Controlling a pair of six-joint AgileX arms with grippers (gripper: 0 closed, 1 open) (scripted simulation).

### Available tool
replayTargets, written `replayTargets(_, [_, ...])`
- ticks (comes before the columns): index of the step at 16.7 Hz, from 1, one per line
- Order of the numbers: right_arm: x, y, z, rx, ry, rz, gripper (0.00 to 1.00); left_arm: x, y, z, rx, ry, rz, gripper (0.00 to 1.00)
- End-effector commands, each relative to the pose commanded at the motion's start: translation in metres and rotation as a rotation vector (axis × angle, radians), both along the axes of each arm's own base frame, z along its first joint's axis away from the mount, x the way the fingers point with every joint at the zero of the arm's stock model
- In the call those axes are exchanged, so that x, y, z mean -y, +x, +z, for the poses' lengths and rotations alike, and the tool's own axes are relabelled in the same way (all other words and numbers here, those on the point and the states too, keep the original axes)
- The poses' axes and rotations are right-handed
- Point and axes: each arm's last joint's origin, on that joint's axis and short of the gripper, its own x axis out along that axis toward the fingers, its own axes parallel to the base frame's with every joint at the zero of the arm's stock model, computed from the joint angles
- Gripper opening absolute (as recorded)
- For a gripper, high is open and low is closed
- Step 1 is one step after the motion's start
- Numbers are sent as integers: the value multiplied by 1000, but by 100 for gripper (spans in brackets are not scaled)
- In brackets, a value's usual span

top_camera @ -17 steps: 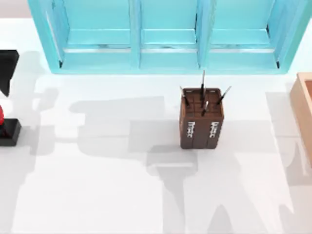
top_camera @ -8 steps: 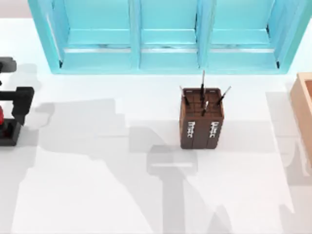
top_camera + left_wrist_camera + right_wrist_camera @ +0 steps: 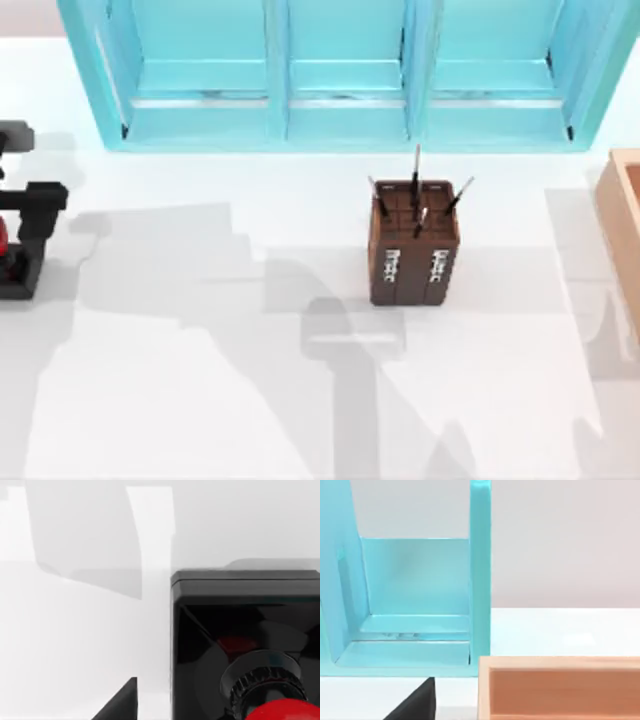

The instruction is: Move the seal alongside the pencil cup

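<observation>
The seal, a black square block with a red knob, stands at the table's far left edge. My left gripper hangs over it, open, its black parts covering much of the knob. In the left wrist view the seal lies close below, red knob at the frame's edge, with one dark fingertip beside the base and apart from it. The pencil cup, a brown box with dark pencils sticking out, stands upright right of the table's middle, far from the seal. One dark fingertip of my parked right gripper pokes into the right wrist view.
A turquoise shelf unit runs along the back of the table and also faces the right wrist camera. A tan wooden box sits at the right edge, close under the right wrist camera. White tabletop stretches between seal and pencil cup.
My left gripper has come in from the upper left and settled over the seal, barely shifting in the last half second. Seal and pencil cup have not moved.
</observation>
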Motion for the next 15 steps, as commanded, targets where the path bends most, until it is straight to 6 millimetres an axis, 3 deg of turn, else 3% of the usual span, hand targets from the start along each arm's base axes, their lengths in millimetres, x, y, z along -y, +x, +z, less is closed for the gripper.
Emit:
replayTargets(9, [0,0,0,0,0,0,100,0,0,0,0,0,0,2])
replayTargets(15, [0,0,0,0,0,0,100,0,0,0,0,0,0,0])
